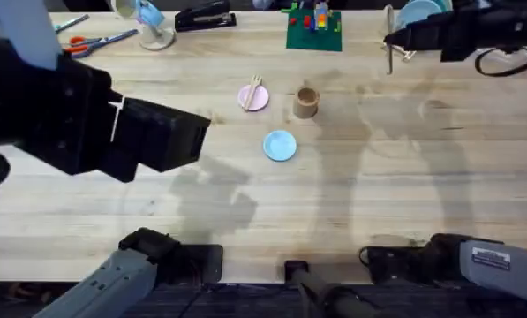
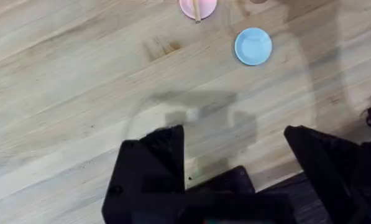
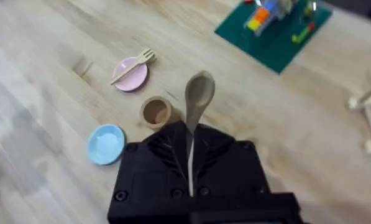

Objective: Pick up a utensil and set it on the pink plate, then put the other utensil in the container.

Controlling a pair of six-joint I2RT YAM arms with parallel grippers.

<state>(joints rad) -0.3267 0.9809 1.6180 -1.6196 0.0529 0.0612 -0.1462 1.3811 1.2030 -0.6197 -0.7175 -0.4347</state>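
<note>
The worktop (image 1: 351, 185) is a pale wooden surface carrying all task items near its middle. The left arm rises close under the overhead camera at the left; its pincer (image 2: 235, 155) hangs above bare wood with the fingers spread wide and nothing between them. The right pincer (image 3: 190, 158) is raised at the far right side of the worktop, fingers pressed together on the thin handle of the spoon (image 3: 199, 99), whose rounded bowl sticks out past the fingertips. The pink plate (image 1: 252, 98) lies left of the container (image 1: 306, 102), with the light blue plate (image 1: 280, 146) nearer the arm bases, apart from both. The fork (image 1: 252, 90) already rests across the pink plate, tines toward the far side, so the first step appears complete. The remaining step is judged to be placing the spoon in the container, an open-topped brown cup standing upright. The spoon is likely light, stiff and fairly smooth; the grip on the handle is appropriate, as it leaves the bowl free to enter the opening first. The container is probably light and easily tipped, so the spoon should enter centrally from above without nudging the rim.
</note>
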